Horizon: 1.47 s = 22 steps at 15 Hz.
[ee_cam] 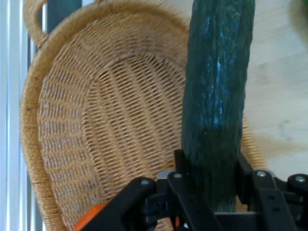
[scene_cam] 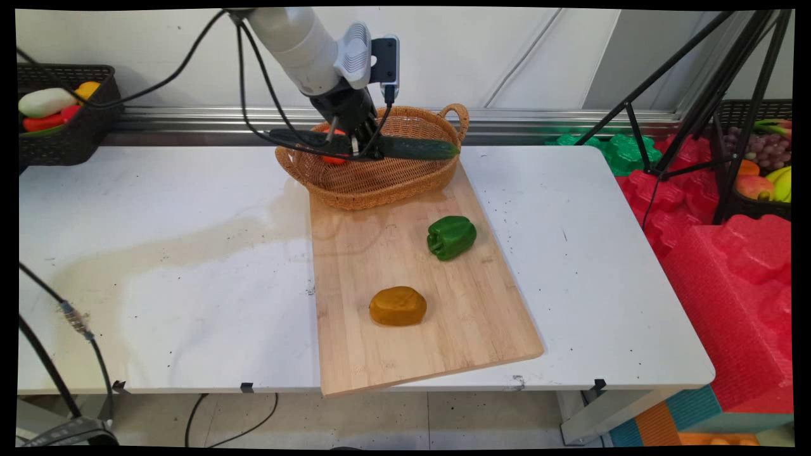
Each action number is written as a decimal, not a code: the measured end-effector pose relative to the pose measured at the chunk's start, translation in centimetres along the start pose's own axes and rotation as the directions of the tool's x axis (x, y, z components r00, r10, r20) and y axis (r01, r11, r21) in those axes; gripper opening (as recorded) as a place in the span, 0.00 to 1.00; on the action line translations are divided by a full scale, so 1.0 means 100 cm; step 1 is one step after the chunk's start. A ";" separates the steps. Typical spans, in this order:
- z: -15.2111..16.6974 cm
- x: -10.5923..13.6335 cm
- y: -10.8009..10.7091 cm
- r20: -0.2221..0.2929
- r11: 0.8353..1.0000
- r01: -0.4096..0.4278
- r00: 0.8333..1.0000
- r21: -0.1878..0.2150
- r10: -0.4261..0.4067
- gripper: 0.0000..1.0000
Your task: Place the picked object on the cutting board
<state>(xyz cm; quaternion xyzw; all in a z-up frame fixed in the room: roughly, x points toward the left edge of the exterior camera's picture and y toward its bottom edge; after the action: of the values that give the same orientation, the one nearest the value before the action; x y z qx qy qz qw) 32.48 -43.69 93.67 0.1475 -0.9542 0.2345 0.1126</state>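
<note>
My gripper [scene_cam: 361, 151] is shut on a long dark green cucumber [scene_cam: 415, 148], held level just above the wicker basket [scene_cam: 405, 180] at the far end of the wooden board [scene_cam: 405, 297]. In the hand view the cucumber [ee_cam: 216, 96] runs up between the fingers [ee_cam: 180, 166] over the basket's woven floor [ee_cam: 110, 130]. An orange-red thing [scene_cam: 334, 158] lies in the basket under the hand, partly hidden; its edge [ee_cam: 89, 219] shows low in the hand view. A green bell pepper [scene_cam: 451, 237] and a brown bread-like lump [scene_cam: 398, 306] sit on the board.
The board overhangs the white table's [scene_cam: 158, 278] near edge. A black basket of toy produce [scene_cam: 60, 114] stands at the back left. A black tripod [scene_cam: 709, 107], red foam [scene_cam: 728, 266] and another fruit basket [scene_cam: 760, 164] are off the table's right side. Black cables hang from the arm.
</note>
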 end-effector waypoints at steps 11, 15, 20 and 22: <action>-0.051 0.007 0.093 -0.067 0.986 -0.082 0.995 -0.145 0.073 0.00; -0.031 0.017 0.109 -0.078 0.979 -0.080 0.995 -0.186 0.067 0.00; 0.007 0.028 0.115 -0.079 0.971 -0.091 0.994 -0.220 0.075 0.00; 0.027 0.031 0.117 -0.079 0.965 -0.107 0.993 -0.241 0.090 0.00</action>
<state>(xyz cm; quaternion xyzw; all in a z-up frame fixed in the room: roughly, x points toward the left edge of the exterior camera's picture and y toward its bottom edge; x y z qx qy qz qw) 25.28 -35.82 87.38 0.0770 -0.9776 0.1254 0.1505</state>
